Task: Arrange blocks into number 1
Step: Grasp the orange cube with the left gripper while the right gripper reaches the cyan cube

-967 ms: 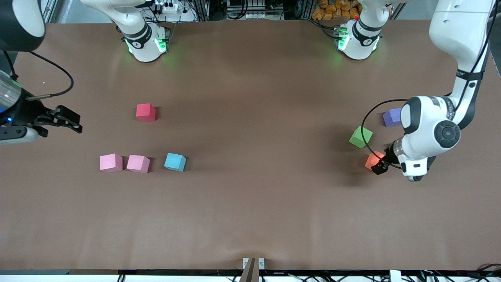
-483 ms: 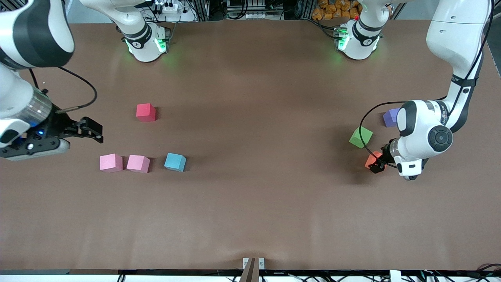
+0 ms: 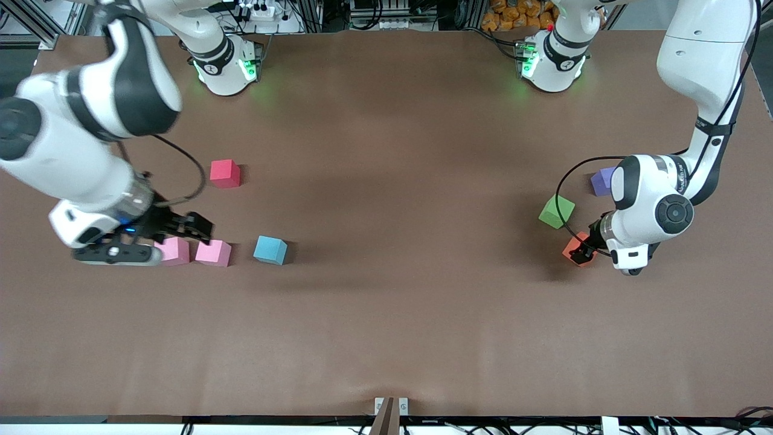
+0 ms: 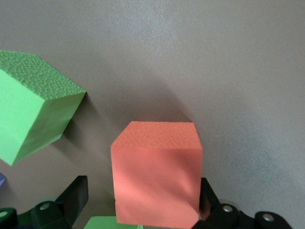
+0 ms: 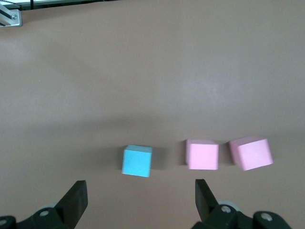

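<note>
The orange cube (image 3: 570,248) (image 4: 157,171) sits on the table between the fingers of my left gripper (image 3: 583,252) (image 4: 142,194). That gripper is open, with a gap on one side of the cube. A green cube (image 3: 556,211) (image 4: 28,114) lies just beside it, farther from the front camera. Two pink cubes (image 3: 213,252) (image 3: 176,252) and a light blue cube (image 3: 270,250) (image 5: 137,161) lie in a row toward the right arm's end. My right gripper (image 3: 199,231) (image 5: 140,200) hangs open and empty over the pink cubes (image 5: 202,154) (image 5: 251,152), partly hiding one.
A red cube (image 3: 225,173) lies farther from the front camera than the pink row. A purple cube (image 3: 603,181) sits by the left arm's forearm. A second green patch (image 4: 112,223) shows under the left gripper. The brown table (image 3: 410,241) stretches bare between the two groups.
My right arm has swung in from the table's end and now hangs over the pink cubes. My left gripper has shifted slightly around the orange cube. No cube has moved.
</note>
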You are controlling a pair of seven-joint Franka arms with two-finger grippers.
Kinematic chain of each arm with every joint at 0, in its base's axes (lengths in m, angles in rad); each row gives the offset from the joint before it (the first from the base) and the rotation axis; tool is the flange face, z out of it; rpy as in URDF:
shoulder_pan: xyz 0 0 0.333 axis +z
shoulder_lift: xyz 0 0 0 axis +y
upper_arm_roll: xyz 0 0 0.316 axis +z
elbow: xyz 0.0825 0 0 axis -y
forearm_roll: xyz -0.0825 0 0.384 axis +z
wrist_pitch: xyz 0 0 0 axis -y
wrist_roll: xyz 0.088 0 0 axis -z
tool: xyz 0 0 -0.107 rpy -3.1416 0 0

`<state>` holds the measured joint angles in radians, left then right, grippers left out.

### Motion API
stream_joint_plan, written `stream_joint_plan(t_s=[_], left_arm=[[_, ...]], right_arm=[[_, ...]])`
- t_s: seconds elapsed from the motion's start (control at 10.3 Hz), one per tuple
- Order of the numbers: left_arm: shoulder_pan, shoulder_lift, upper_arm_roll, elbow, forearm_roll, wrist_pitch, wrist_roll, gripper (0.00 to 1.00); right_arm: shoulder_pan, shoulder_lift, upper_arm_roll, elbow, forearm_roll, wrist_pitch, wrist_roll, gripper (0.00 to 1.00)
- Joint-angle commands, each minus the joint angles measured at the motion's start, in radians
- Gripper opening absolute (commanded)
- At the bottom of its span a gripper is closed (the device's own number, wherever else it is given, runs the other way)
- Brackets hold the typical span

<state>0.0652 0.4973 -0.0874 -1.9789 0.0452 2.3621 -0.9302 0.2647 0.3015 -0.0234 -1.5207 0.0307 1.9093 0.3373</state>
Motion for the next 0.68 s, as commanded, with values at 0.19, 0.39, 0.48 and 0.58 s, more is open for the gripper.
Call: stream_joint_plan(t_s=[0.19, 0.39, 0.48, 0.58], left_arm=[[0.005, 0.036, -0.002, -0.005, 0.030, 0.083, -0.045, 1.00], [0.007, 0.036, -0.002, -0.006, 0.047, 0.083, -0.042, 1.00], [0.007, 0.035, -0.003, -0.008, 0.062, 0.082, -0.042, 0.50], [0.007, 0.033, -0.003, -0.009, 0.068, 0.077, -0.041, 0.00]], right_arm=[[0.042, -0.013, -0.020, -0.151, 0.012, 0.102, 0.066, 1.00], [0.053, 0.020, -0.020, -0.164, 0.012, 0.100, 0.161, 1.00], [0.070, 0.039, -0.020, -0.164, 0.012, 0.100, 0.211, 1.00], [0.076, 0.057, -0.021, -0.164, 0.011, 0.096, 0.268, 1.00]])
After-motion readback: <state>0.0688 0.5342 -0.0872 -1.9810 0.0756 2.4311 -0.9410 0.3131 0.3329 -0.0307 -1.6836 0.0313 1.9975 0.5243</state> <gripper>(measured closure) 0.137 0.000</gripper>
